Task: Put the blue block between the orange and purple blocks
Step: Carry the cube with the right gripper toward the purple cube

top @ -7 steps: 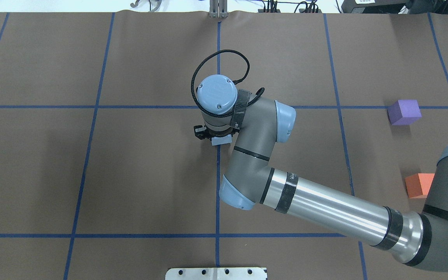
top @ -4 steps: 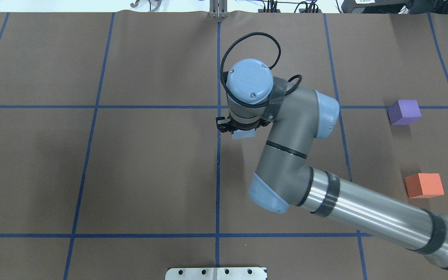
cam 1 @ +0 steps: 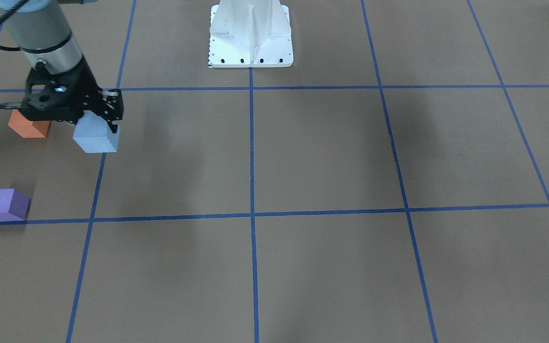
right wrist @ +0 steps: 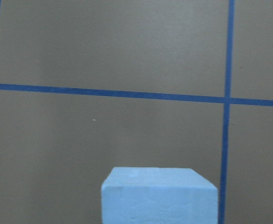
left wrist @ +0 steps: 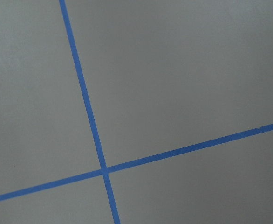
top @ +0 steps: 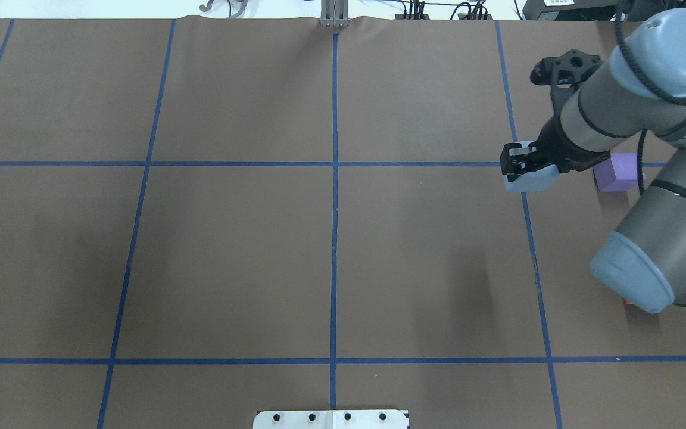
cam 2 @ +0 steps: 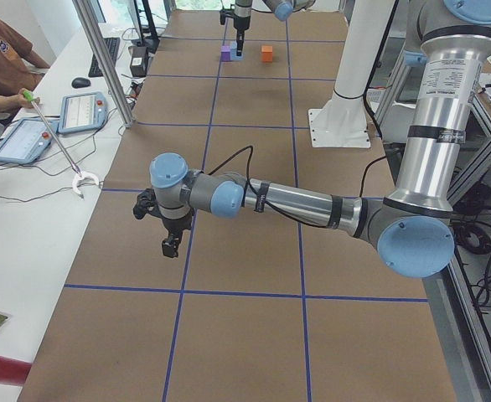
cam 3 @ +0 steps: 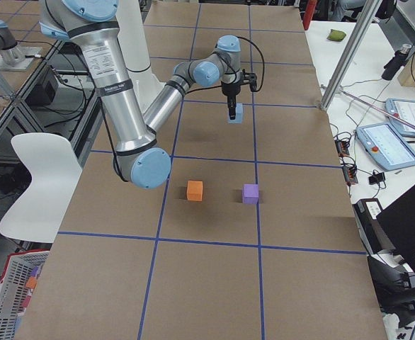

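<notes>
While the orange block (cam 1: 26,129) and purple block (cam 1: 5,205) sit well apart on the brown table (cam 1: 327,152), the blue block (cam 1: 97,139) is off to their side, beside a blue tape line (cam 1: 94,190). The right gripper (cam 1: 97,125) has its jaws closed on it. The block is clear of the paper. From overhead, the right arm (top: 646,238) hides nearly all of the orange block and clips the purple one. Its wrist points straight down. The left gripper (cam 2: 169,244) also points down, at the table's other end; I cannot tell how far open it is.
</notes>
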Controlling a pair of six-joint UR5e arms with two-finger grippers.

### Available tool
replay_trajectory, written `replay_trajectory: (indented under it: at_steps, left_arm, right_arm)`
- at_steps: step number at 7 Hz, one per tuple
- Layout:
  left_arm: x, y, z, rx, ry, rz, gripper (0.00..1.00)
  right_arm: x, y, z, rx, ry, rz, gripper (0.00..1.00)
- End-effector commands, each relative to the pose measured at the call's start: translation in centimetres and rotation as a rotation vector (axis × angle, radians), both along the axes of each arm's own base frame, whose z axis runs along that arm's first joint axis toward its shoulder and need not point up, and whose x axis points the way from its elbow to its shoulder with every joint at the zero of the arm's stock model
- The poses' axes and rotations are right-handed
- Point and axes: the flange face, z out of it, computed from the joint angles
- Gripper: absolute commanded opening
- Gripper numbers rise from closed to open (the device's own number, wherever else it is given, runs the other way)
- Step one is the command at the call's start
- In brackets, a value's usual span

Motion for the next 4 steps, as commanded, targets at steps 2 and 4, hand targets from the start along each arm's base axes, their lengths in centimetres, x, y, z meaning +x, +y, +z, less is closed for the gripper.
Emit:
replay_trajectory:
  at_steps: [2, 4]
  left_arm:
    - [0.2, 0.3, 0.5, -0.015, -0.001, -0.001, 1.00]
    - [0.4, 0.2, 0.4, -0.013, -0.001, 0.002, 1.00]
  right_arm:
    - [8.8, -0.8, 10.3, -0.015, 0.036, -0.009, 0.00]
    - [9.7, -1.2, 17.6, -0.036, 0.074, -0.033, 0.00]
